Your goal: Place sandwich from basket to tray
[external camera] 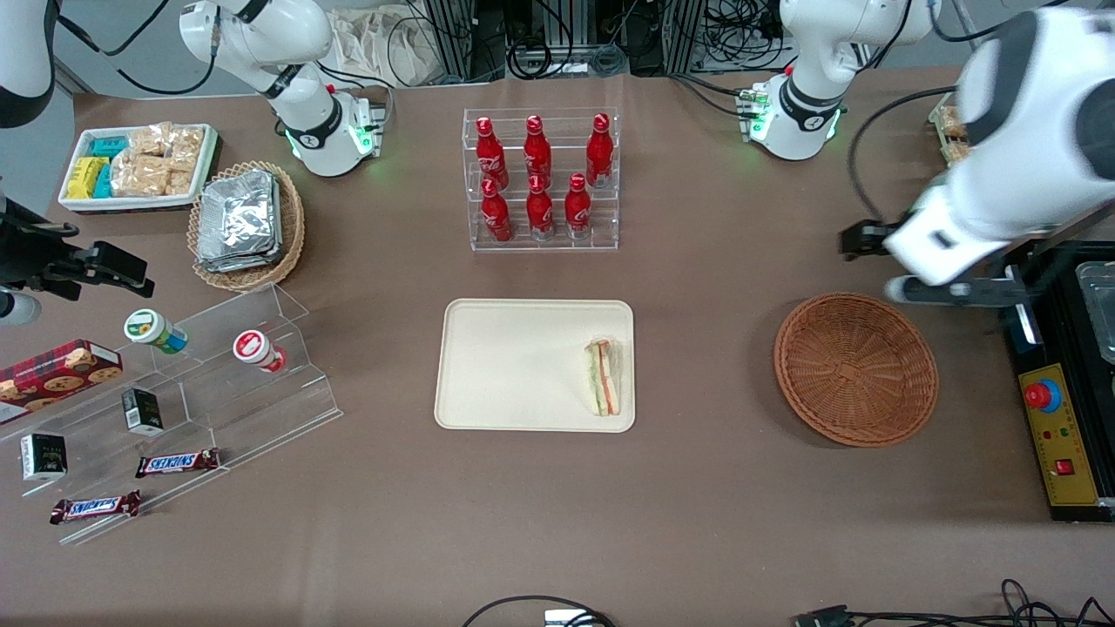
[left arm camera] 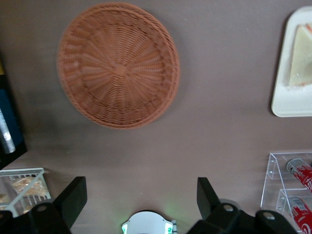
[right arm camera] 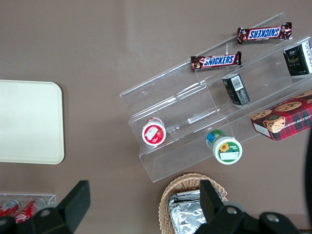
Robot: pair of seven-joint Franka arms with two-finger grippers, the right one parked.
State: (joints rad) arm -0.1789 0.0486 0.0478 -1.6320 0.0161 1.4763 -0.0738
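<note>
While sandwich on tray, claw open above table.

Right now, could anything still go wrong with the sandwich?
Maybe a little. The sandwich already lies on the tray, but close to the rim at the basket's end, so a bump might slide it off. The basket is empty. The open gripper hangs above the table near the basket, farther from the front camera; swinging low, it could clip the wicker.

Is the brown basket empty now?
Empty: the basket shows only bare weave; the sandwich lies on the tray. The open claw holds nothing.
</note>
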